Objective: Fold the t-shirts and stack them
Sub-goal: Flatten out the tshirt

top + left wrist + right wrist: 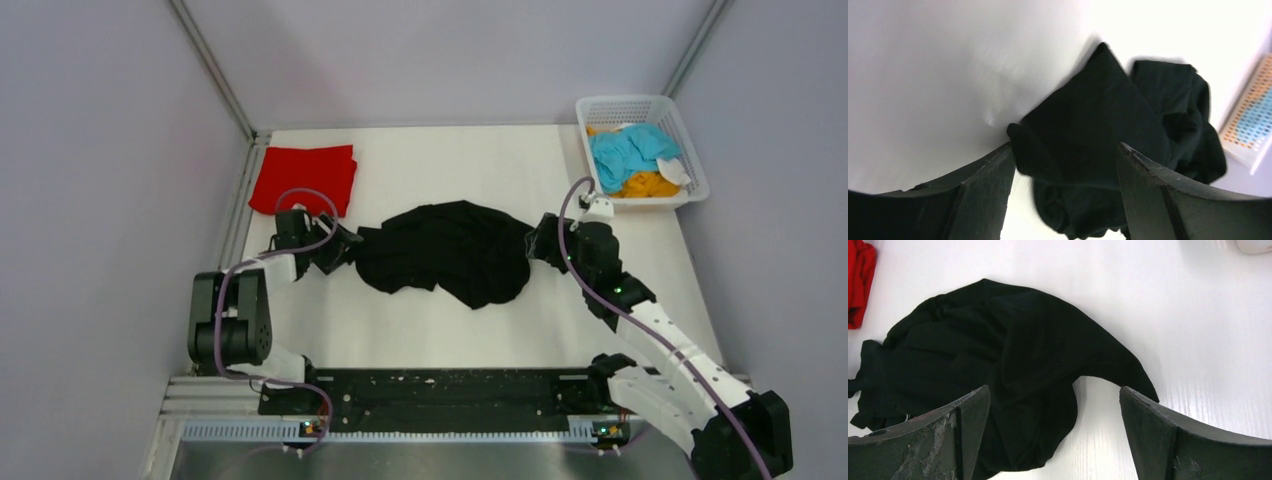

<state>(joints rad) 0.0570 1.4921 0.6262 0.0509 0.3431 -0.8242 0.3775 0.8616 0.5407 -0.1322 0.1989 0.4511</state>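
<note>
Several t-shirts are in view: one black t-shirt (445,255) lying crumpled at the middle of the counter (450,335), one red t-shirt (305,178) folded flat at the far left corner, and one light blue t-shirt (628,150) and one orange t-shirt (647,185) bunched together with some white cloth in the single white mesh basket (625,103) at the far right corner. Note two pincers, one at each end of the black t-shirt. You will see the left pincer (1065,150) standing wide open, the shirt's left end between its fingers but not clamped. The right pincer (1054,392) is likewise spread wide, straddling the shirt's right end without gripping it. The red t-shirt lies just beyond the left pincer; the basket sits near the right pincer. Bare counter lies on the near and far sides of the black t-shirt. Grey walls (100,150) close off the left, far and right edges.
</note>
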